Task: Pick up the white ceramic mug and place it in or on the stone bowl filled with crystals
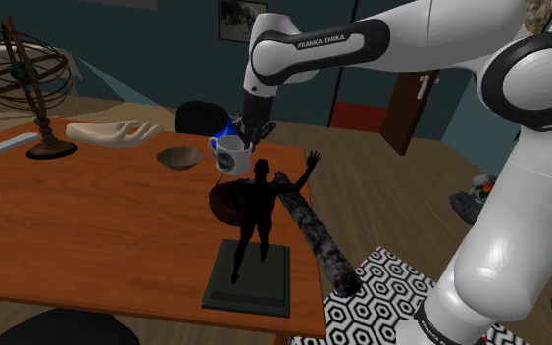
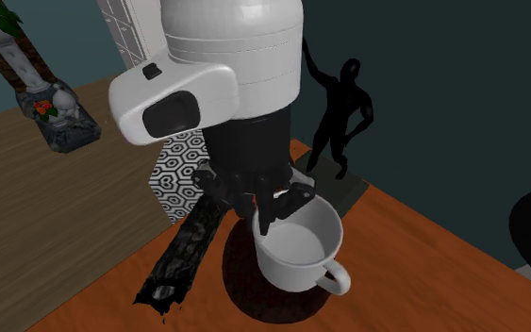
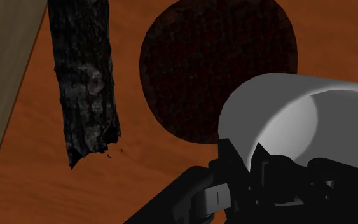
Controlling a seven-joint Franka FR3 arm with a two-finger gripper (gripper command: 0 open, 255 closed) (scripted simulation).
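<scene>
End effector (image 2: pixel 274 209): we see it clenched on the rim of the white mug (image 2: pixel 296 257), with one finger inside the cup and the other outside.
White mug: it hangs clear of the table (image 1: pixel 87 221), tilted, with its handle on the side away from the fingers.
Below the mug: we find a dark round stone bowl filled with dark red crystals, standing on the wood.
Beside the stone bowl: a bark-covered log (image 3: pixel 85 83) lies close by, and in the wrist view we see a strip of table between them.
Figurine: a black figurine (image 1: pixel 259 211) with one arm raised stands on a dark square base near the table's edge.
Bowl: a small grey-brown bowl (image 1: pixel 178 158) sits on the table to the shoulder view's left of the mug, apart from it; we cannot make out its contents.
Farther off: a pale hand model (image 1: pixel 112 132) and an armillary sphere (image 1: pixel 28 83).
</scene>
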